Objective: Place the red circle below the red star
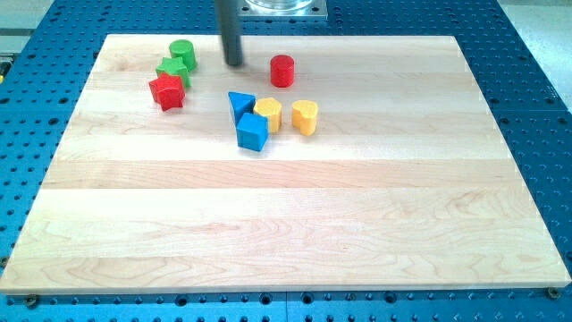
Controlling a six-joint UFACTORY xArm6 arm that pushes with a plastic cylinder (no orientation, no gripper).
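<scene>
Red star [167, 91], red circle [282, 70], pale wooden board [286, 224], dark rod [232, 36]

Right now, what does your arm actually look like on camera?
Only its end shows: a straight, smooth, dark grey rod coming down from beyond the view's top edge. My tip is plain and blunt. No cables, markings or labels visible.

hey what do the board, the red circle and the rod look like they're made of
Board: looks like pale wood, joined planks with visible grain, matte finish. Red circle: even, opaque red, probably painted wood or plastic; the view cannot settle which. My tip, to the view's left of the circle: the rod is dark grey with a faint sheen, likely metal or plastic.
</scene>
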